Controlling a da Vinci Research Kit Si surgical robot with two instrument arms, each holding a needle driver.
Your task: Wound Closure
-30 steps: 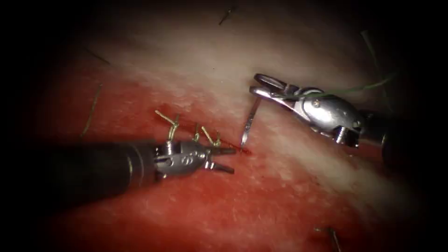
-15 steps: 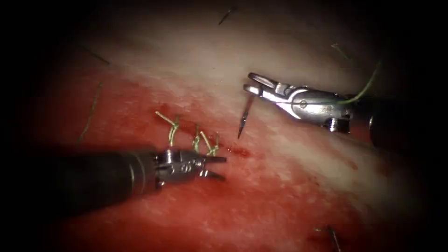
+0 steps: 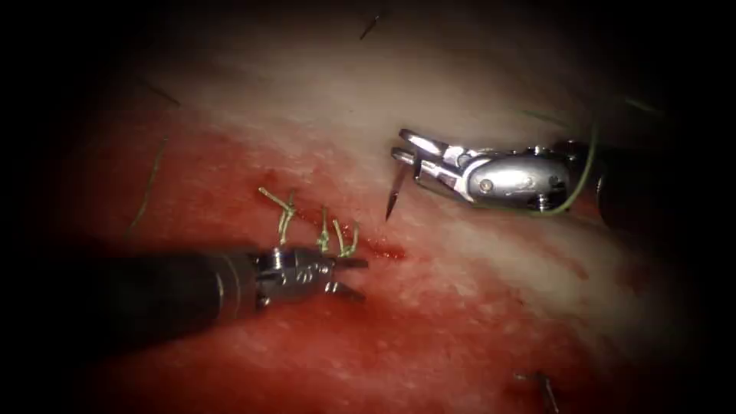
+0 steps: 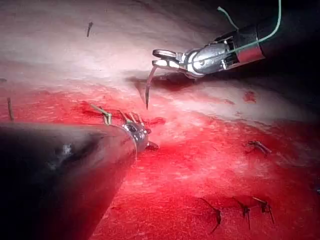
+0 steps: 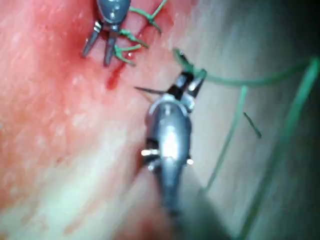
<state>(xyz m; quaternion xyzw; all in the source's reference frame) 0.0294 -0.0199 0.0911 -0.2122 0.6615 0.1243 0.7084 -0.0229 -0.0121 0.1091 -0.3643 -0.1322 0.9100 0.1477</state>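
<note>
Endoscope view: right tool grips the stiff, slippery curved needle near its thread end, clear above the tissue right of the cut; left tool gapes empty.

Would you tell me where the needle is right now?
In the endoscope view the needle hangs from the right gripper, held near its blunt end, tip clear above the tissue, right of the stitches.
</note>
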